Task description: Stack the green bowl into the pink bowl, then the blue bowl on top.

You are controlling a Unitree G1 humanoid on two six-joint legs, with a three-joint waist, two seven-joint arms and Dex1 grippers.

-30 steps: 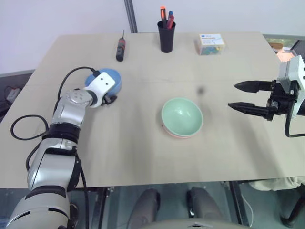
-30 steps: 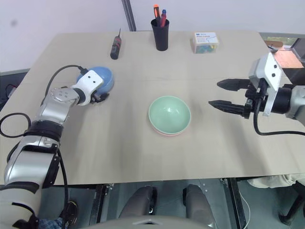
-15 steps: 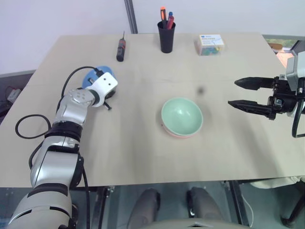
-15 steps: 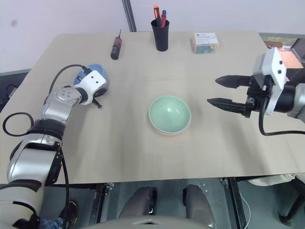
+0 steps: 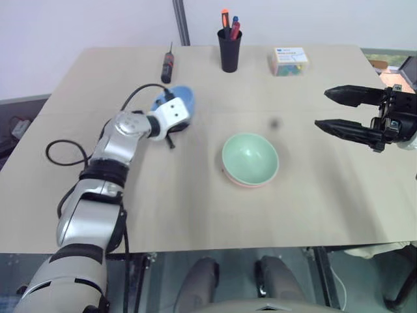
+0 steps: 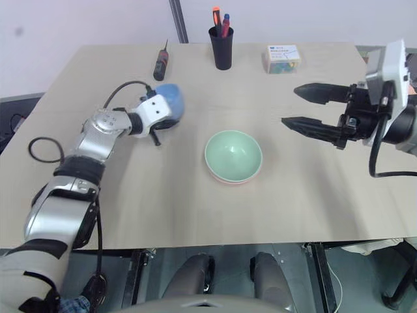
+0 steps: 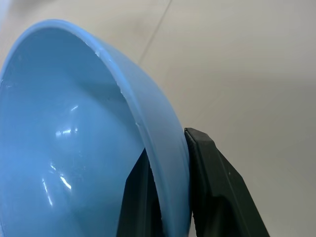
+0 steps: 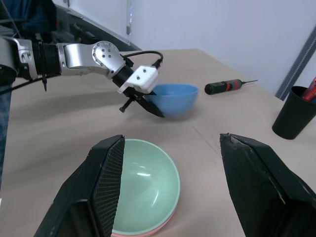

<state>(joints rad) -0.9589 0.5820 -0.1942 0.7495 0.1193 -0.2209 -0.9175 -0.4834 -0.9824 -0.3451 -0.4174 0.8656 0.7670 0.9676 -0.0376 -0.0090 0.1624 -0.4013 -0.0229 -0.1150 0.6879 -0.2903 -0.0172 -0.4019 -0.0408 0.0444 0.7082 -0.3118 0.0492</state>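
— Gripping the blue bowl (image 5: 181, 103), is it, that left pincer (image 5: 171, 128)?

— Yes. The left pincer is closed on the bowl's rim; the left wrist view shows one black finger (image 7: 140, 197) inside the wall and the other outside it, both pressed against the blue bowl. The bowl sits just past the fingertips, tilted, and in the right wrist view its underside is down at the tabletop (image 5: 195, 208) rather than lifted clear of it.

— Where is the green bowl (image 5: 250, 158) from that pincer?

— Well apart from it, toward the right pincer's side and nearer the robot. It lies nested in the pink bowl (image 5: 242, 183), of which just a thin salmon edge shows under its near rim.

— And the right pincer (image 5: 341, 110)?

— It hovers over the tabletop with its two fingers spread wide and nothing between them. The stacked green and pink bowls lie beyond its fingertips toward the left pincer, near but not touching; in the right wrist view they sit low between the two fingers.

— Anything behind the left pincer?

— A screwdriver (image 5: 167, 63) lies beyond the blue bowl, close to the far edge. A black cup of pens (image 5: 229, 47) and a small box (image 5: 289, 60) stand farther along that edge.
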